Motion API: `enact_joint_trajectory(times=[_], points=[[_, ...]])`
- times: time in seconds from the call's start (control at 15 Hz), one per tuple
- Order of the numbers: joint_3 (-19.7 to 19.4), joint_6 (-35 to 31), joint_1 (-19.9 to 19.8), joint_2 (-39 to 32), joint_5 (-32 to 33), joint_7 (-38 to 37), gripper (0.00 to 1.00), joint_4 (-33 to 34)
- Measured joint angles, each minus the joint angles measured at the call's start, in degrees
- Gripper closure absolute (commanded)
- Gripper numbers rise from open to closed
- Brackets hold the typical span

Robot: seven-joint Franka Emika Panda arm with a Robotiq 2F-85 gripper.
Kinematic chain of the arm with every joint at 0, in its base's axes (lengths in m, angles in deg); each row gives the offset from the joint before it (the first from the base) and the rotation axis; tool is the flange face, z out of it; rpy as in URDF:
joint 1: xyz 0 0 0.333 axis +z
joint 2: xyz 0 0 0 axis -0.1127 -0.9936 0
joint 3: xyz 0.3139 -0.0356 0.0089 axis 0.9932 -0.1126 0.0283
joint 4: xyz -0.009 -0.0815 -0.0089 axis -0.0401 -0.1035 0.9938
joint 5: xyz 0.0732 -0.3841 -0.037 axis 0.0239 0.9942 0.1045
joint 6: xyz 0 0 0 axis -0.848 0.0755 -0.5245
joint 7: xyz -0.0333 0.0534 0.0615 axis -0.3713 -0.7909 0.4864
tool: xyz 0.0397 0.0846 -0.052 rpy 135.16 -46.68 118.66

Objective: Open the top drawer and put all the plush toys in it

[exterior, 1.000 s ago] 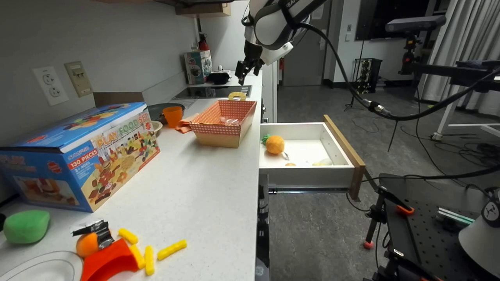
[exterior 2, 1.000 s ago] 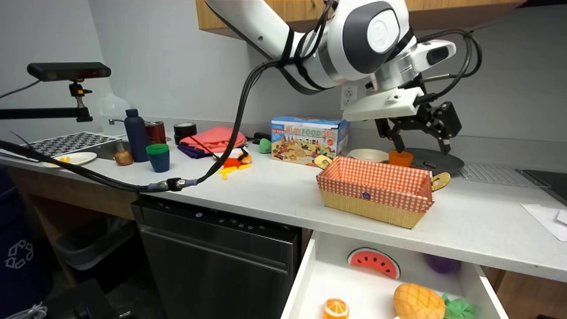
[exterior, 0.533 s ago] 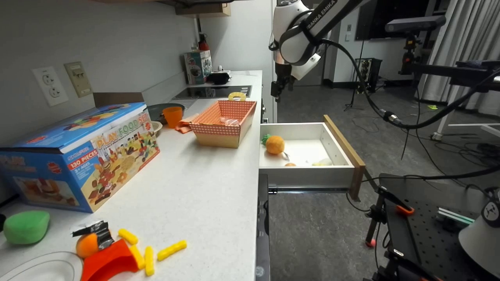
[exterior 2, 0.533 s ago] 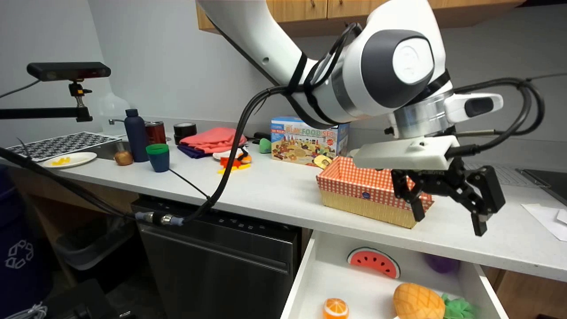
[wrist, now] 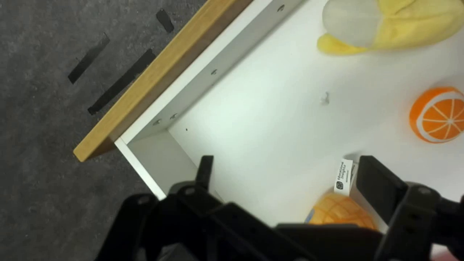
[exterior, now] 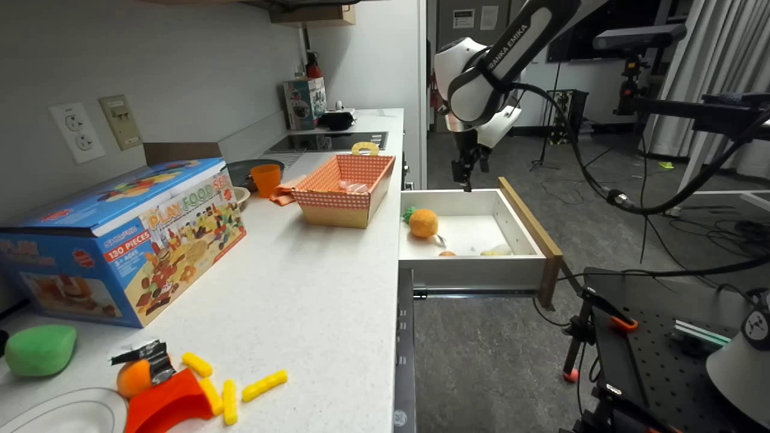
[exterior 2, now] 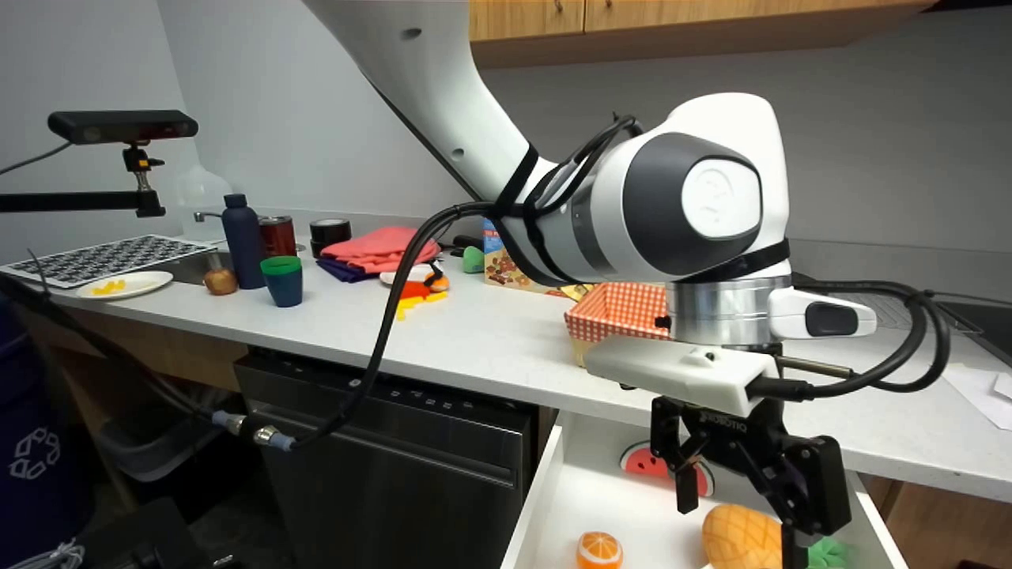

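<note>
The top drawer (exterior: 532, 225) is pulled open; it shows in an exterior view (exterior 2: 589, 498) and the wrist view (wrist: 159, 81). Inside lie several plush toys: a pineapple (exterior: 423, 223), also in an exterior view (exterior 2: 739, 537) and partly behind the gripper in the wrist view (wrist: 342, 210); an orange half (exterior 2: 598, 549), also in the wrist view (wrist: 438, 116); a watermelon slice (exterior 2: 642, 460), partly covered by the gripper; and a yellow banana (wrist: 417, 27). My gripper (wrist: 286, 159) is open and empty above the drawer, pointing down, in both exterior views (exterior: 473, 177) (exterior 2: 741, 525).
A red-checked basket (exterior: 344, 191) stands on the counter (exterior: 313, 288) above the drawer. A play food box (exterior: 129, 234), a green toy (exterior: 41, 350), a red plastic piece (exterior: 171, 400) and yellow sticks (exterior: 264, 385) lie farther along. The arm's cable (exterior 2: 387, 332) hangs over the counter edge.
My gripper has moved from above the counter behind the basket, outward and down to above the open drawer. It stays open and empty. The toys in the drawer have not moved.
</note>
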Motion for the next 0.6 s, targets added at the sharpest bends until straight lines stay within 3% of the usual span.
enact_joint_trajectory(times=[0.33, 0.6], points=[[0.04, 0.17, 0.00, -0.03, 0.35, -0.15, 0.00, 0.00], [-0.71, 1.12, 0.02, -0.01, 9.05, -0.13, 0.00, -1.28]])
